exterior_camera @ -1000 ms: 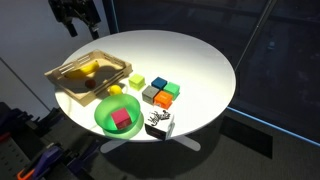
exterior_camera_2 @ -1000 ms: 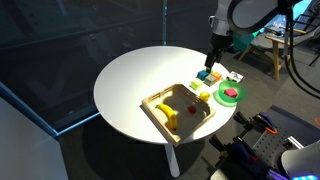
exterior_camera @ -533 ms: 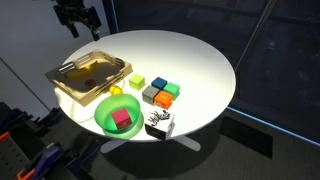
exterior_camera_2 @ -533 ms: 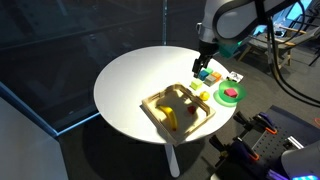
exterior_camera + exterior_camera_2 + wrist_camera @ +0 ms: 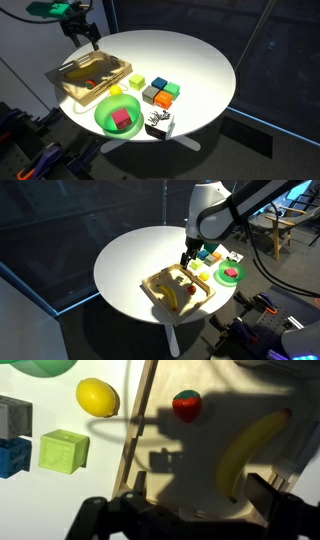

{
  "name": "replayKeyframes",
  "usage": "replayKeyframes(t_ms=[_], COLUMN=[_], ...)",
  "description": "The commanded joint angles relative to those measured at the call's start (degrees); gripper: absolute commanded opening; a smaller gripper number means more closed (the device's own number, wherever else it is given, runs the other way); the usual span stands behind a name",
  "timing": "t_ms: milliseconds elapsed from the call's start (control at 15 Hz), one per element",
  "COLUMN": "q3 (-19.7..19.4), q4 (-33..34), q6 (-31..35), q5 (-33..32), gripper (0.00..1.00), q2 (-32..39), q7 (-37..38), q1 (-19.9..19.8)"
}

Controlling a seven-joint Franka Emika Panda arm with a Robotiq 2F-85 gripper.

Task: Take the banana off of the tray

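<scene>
**Claw hanging wide open over the tray, banana lying beneath it**

I am holding the claw [image 5: 185, 512] above the wooden tray [image 5: 137, 420], its fingers [image 5: 97, 518] spread wide and gripping nothing. The banana [image 5: 250, 450] is lying on the tray floor below the claw, just ahead of one fingertip. It is curved and clear of everything else in there.

A strawberry [image 5: 186, 405] is sitting farther ahead of the claw, apart from the banana, and the claw's shadow is falling across the floor between them. The way down from the claw to the banana is looking open.

The tray's raised rim is running under the claw's other side. Beyond that rim, a lemon [image 5: 98, 397], a green cube [image 5: 64, 449], a blue cube [image 5: 12, 457] and a grey cube [image 5: 14, 415] are resting on the table. The edge of a green bowl [image 5: 45, 366] is showing farthest out.

The table [image 5: 200, 50] is round, white and brightly lit, with dark glass panels and a dark floor around it.

In an exterior view I am seeing what the wrist view misses: a red block [image 5: 122, 119] inside the bowl and a black-and-white patterned cube [image 5: 160, 124] at the table edge, well away from the claw. In an exterior view the arm [image 5: 215, 205] is reaching in from the table's far side. An exterior view is also showing the strawberry clearly.
</scene>
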Motion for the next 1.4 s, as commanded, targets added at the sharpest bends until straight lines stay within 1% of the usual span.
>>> replayKeyframes(t_ms=[0,533,867,1133,1333], q3=[0.7,1.3,1.3,1.3,1.0], q4=[2.7,5.4,6.8,7.3,7.6], q6=[0.9,1.7,2.5,4.9,7.6], q5=[0.4,1.3,3.2,4.6,4.5], gripper=[1.00,1.00,1.00,1.00,1.00], q2=[3.8,10.3,13.6,15.7,17.3], q7=[2.7,8.8,12.9,14.6,15.6], q1=[0.9,3.2,4.7,5.5,6.1])
